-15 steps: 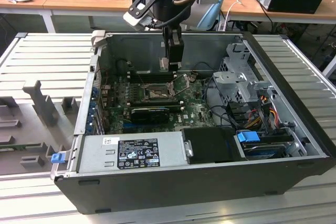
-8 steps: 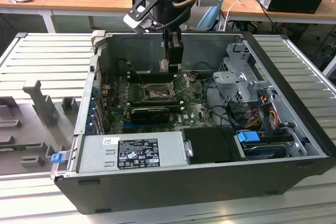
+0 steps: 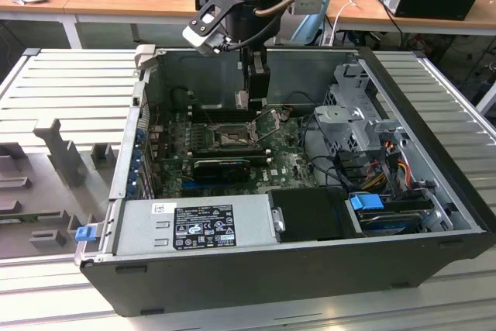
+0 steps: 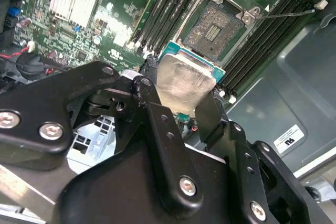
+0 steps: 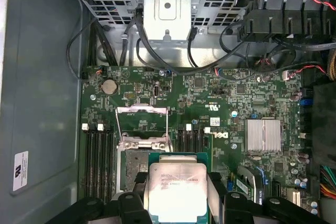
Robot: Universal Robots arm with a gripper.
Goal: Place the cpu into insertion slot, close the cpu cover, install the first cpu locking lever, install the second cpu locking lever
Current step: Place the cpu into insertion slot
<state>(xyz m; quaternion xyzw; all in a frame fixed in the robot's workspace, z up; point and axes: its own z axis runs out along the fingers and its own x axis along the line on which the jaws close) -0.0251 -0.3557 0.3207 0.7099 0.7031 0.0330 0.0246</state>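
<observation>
My gripper [image 3: 252, 98] reaches down into the open computer case, above the motherboard. It is shut on the cpu [image 4: 185, 82], a square silver-faced chip held by its edges between the two black fingers [image 4: 157, 114]. In the first wrist view the cpu [image 5: 176, 190] hangs just beside the insertion slot [image 5: 131, 166] and hides part of it. The slot [image 4: 216, 27] lies open, its dark contact field bare. The cpu cover [image 5: 142, 109] stands swung up at the slot's far side. A thin locking lever [image 4: 286, 12] sticks out sideways.
Black memory slots [image 5: 100, 156] flank the socket on both sides. A finned heat sink [image 5: 262, 135], a metal drive cage [image 5: 168, 3] and loose cables [image 5: 105, 40] lie around the board. A long black card [image 3: 221, 167] and the power supply [image 3: 194, 222] sit nearer the case front.
</observation>
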